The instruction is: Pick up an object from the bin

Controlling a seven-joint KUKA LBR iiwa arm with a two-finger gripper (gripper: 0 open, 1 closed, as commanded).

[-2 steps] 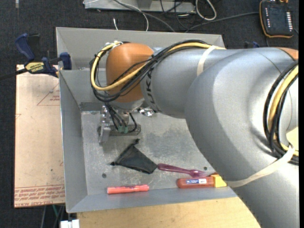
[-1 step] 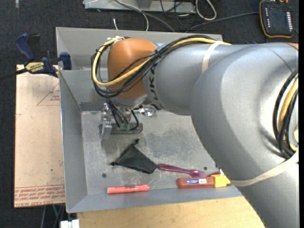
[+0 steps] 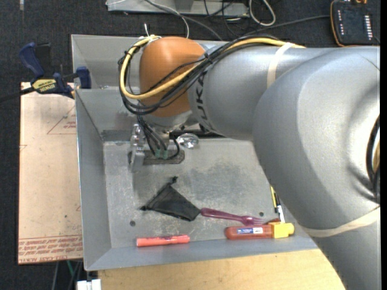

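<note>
Grey metal bin [image 3: 91,162] with a scuffed floor. The gripper [image 3: 145,153] hangs low near the back left corner; whether it is open cannot be told. Nearest it, mid-floor, lies a black triangular scrap [image 3: 172,204]. Along the front edge lie an orange marker [image 3: 162,241], a purple fork [image 3: 227,215] and a red tube [image 3: 254,231].

The grey arm [image 3: 284,101] reaches in from the frame's right, its orange-covered wrist [image 3: 166,71] at upper centre, the gripper [image 3: 151,151] hanging just below it.
</note>
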